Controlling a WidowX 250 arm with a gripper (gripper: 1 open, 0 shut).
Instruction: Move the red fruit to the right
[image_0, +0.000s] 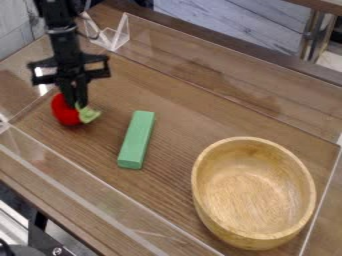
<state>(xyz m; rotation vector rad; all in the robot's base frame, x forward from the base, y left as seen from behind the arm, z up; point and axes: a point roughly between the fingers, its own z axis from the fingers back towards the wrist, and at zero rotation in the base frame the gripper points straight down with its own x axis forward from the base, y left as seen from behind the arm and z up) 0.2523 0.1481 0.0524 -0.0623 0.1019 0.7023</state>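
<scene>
Now that the end effector is squeezed shut on the red fruit right under it, the carrying step starts, sliding right past the green block.

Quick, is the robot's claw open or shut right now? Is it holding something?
Gripper: shut on the red fruit, near the table's left end.

Glossy wooden table, smooth light-wood bowl, matt green block, soft plush-looking red fruit.
</scene>
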